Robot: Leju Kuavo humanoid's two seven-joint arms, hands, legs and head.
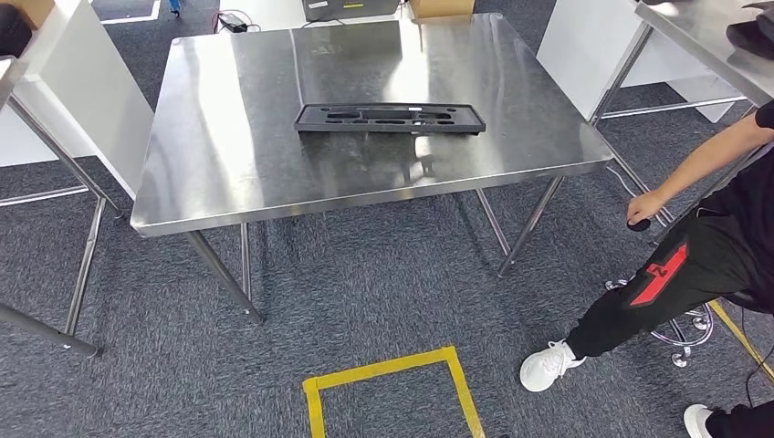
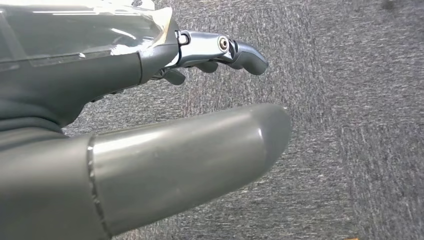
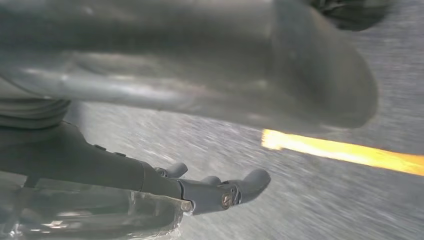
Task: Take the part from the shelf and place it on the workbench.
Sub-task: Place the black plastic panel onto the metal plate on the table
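The left hand [image 2: 165, 130] is seen in its wrist view above grey carpet [image 2: 350, 125], its thumb and fingers [image 2: 240, 50] extended apart with nothing held between them. The right hand [image 3: 210, 150] is likewise seen over the carpet, thumb and fingers spread and nothing grasped, though that view is blurred and its emptiness is judged only as probable; a yellow tape line [image 3: 345, 152] is crossed behind it. In the head view, the black part [image 1: 390, 118] is found lying flat on the steel workbench [image 1: 228, 164], near its middle and well apart from both hands. A yellow tape square [image 1: 392, 388] is marked on the carpet before the workbench. At the right, a person [image 1: 694, 265] is standing by a stool [image 1: 685, 333], with a dark object held in one hand.
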